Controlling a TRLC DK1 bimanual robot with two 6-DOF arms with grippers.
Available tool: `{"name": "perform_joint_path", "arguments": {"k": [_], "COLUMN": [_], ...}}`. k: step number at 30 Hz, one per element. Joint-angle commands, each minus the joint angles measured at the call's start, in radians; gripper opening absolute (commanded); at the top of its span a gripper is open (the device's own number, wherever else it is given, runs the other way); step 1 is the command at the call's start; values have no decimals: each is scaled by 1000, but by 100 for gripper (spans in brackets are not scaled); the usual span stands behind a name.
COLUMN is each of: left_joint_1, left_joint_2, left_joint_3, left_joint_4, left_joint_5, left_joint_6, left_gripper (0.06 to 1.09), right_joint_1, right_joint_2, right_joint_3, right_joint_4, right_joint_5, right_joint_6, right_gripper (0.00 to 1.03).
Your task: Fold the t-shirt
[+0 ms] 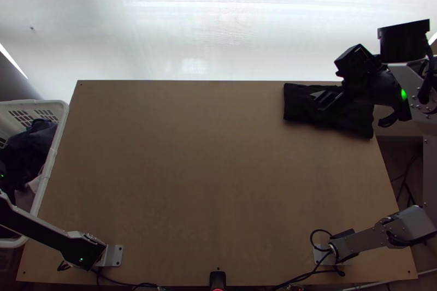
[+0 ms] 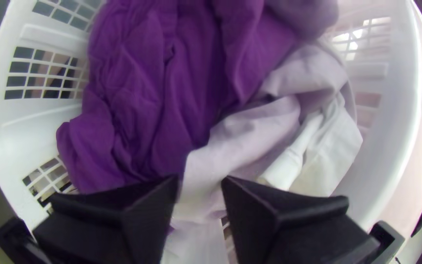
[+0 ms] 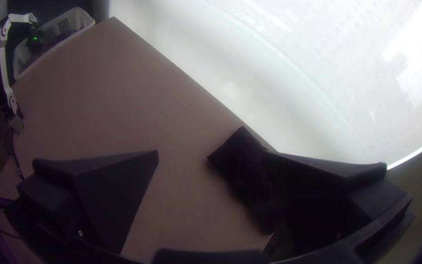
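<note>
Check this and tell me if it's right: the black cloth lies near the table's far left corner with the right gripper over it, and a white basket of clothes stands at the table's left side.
Wrong corner: the top view shows the black cloth near the table's far right corner, with the right gripper over it. The white basket does stand at the left side.
</note>
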Motion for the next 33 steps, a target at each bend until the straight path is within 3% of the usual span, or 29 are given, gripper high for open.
{"name": "perform_joint_path", "arguments": {"k": [1, 8, 9, 10, 12, 14, 17, 21, 24, 28, 29, 31, 33], "left_joint_1": [37, 42, 48, 51, 59, 54, 52, 51, 40, -49, -175, -236, -345], "left_joint_2": [93, 131, 107, 101, 44, -59, -248, -415, -593, -804, -933, -976, -1021], "left_joint_3": [87, 127, 172, 190, 255, 297, 423, 678, 637, 594, 584, 583, 587], "left_joint_4": [-80, -151, -178, -197, -261, -274, -295, -297, -214, -154, -19, 85, 375], "left_joint_5": [111, 77, 81, 94, 190, 218, 374, 571, 770, 973, 1005, 1003, 1008], "left_joint_6": [52, 66, 44, 43, 43, 43, 35, -82, -161, -298, -465, -580, -890], "left_gripper": [27, 20, 11, 10, 10, 10, 10, 10, 10, 10, 10, 10, 10], "right_joint_1": [-5, -5, -5, -5, -8, -9, -11, -12, -12, -18, -41, -57, -80], "right_joint_2": [-11, -12, -12, -12, -12, -14, -14, -19, -20, -34, -48, -57, -78], "right_joint_3": [1, 9, 9, 9, 9, 9, 11, 9, 5, -8, -38, -63, -100], "right_joint_4": [-4, -1, -1, -1, -1, -1, -1, 1, 1, 1, 1, 4, 7], "right_joint_5": [-1, -1, -1, -1, -1, -1, -1, -2, -10, -21, -45, -57, -79], "right_joint_6": [19, 40, 43, 43, 45, 45, 45, 50, 53, 54, 57, 59, 59], "right_gripper": [99, 99, 99, 99, 99, 99, 99, 99, 99, 99, 99, 99, 99]}}
